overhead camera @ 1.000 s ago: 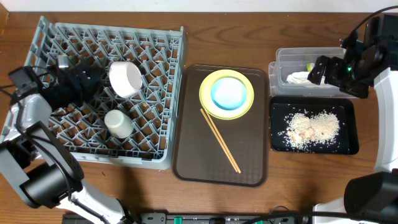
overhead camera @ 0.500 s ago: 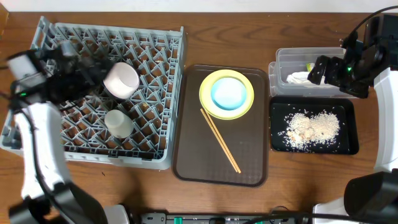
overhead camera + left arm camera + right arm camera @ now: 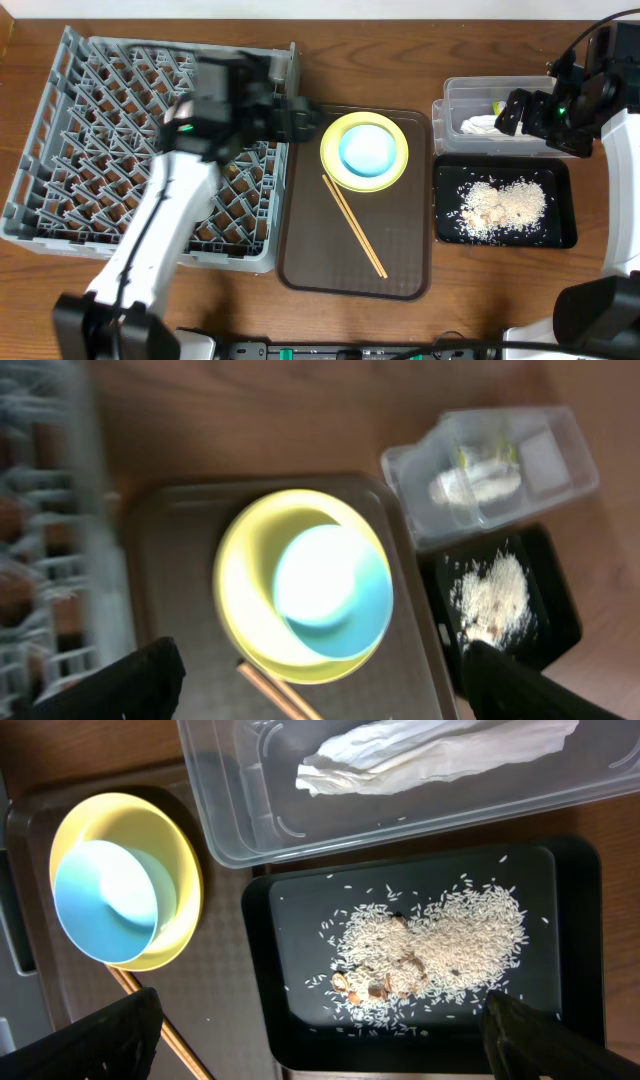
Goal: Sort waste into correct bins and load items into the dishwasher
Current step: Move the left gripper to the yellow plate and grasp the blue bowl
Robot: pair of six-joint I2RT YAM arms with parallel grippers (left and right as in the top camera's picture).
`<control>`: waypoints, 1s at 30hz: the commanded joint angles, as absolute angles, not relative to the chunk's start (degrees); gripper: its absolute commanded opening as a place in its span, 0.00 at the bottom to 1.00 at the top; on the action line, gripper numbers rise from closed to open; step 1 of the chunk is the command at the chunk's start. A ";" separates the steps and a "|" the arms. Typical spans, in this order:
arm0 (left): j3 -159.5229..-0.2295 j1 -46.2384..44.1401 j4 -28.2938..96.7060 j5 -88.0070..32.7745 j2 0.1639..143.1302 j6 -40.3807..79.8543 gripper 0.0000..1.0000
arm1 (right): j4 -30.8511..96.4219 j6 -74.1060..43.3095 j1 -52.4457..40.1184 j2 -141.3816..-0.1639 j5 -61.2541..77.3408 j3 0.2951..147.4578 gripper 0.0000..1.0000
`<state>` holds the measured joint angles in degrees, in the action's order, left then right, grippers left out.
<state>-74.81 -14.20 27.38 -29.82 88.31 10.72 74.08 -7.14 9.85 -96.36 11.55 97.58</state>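
The yellow plate (image 3: 364, 150) sits on a brown serving tray with the light blue bowl (image 3: 367, 150) in it, and the chopsticks (image 3: 355, 225) lie below. My left gripper (image 3: 305, 118) hangs open and empty at the grey dish rack's (image 3: 90, 150) right edge. In its wrist view the left gripper (image 3: 322, 660) frames the plate (image 3: 245, 600) and blue bowl (image 3: 335, 590). My right gripper (image 3: 520, 112) is open above the clear tub (image 3: 455, 95), which holds the napkin (image 3: 430, 755) and wrapper (image 3: 497, 105). Rice crumbs (image 3: 430, 945) lie in the black tray (image 3: 580, 920). My left arm hides any dishes in the rack.
The brown serving tray (image 3: 310, 250) lies between the rack and the two bins. The clear tub sits directly behind the black tray (image 3: 560, 230) at the right. My left arm stretches diagonally across the rack's right half.
My left arm has swung from the rack's left side across to its right edge by the brown tray, its jaws opening wider. The white bowl and cup are now hidden. The right arm stayed still.
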 commanded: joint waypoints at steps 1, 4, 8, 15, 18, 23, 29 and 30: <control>-85.36 -20.53 31.77 -18.74 93.93 9.45 0.92 | 74.17 -7.20 10.11 -95.92 11.40 98.56 0.99; -92.79 -24.05 36.10 -15.59 99.31 9.28 0.92 | 74.17 -7.20 10.11 -95.92 11.40 98.56 0.99; -95.88 -29.12 34.63 -10.52 104.88 9.26 0.92 | 74.19 -7.20 10.11 -95.92 11.40 98.56 0.99; -95.85 -36.64 32.25 -4.43 112.60 7.27 0.92 | 74.19 -7.20 10.11 -95.92 11.40 98.56 0.99; -95.85 -38.22 32.38 -3.77 115.94 7.14 0.91 | 74.19 -7.20 10.11 -95.92 11.40 98.56 0.99; -95.85 -39.35 32.82 -4.05 120.92 8.27 0.84 | 74.19 -7.20 10.11 -95.92 11.40 98.56 0.99; -95.79 -39.72 33.65 -4.01 123.24 8.23 0.71 | 74.19 -7.20 10.11 -95.92 11.40 98.56 0.99; -95.79 -39.72 33.95 -3.99 123.57 8.23 0.70 | 74.19 -7.20 10.11 -95.92 11.40 98.56 0.99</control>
<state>-95.07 -39.44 33.28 -5.13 122.56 8.56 74.13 -7.14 9.85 -96.36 11.53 97.58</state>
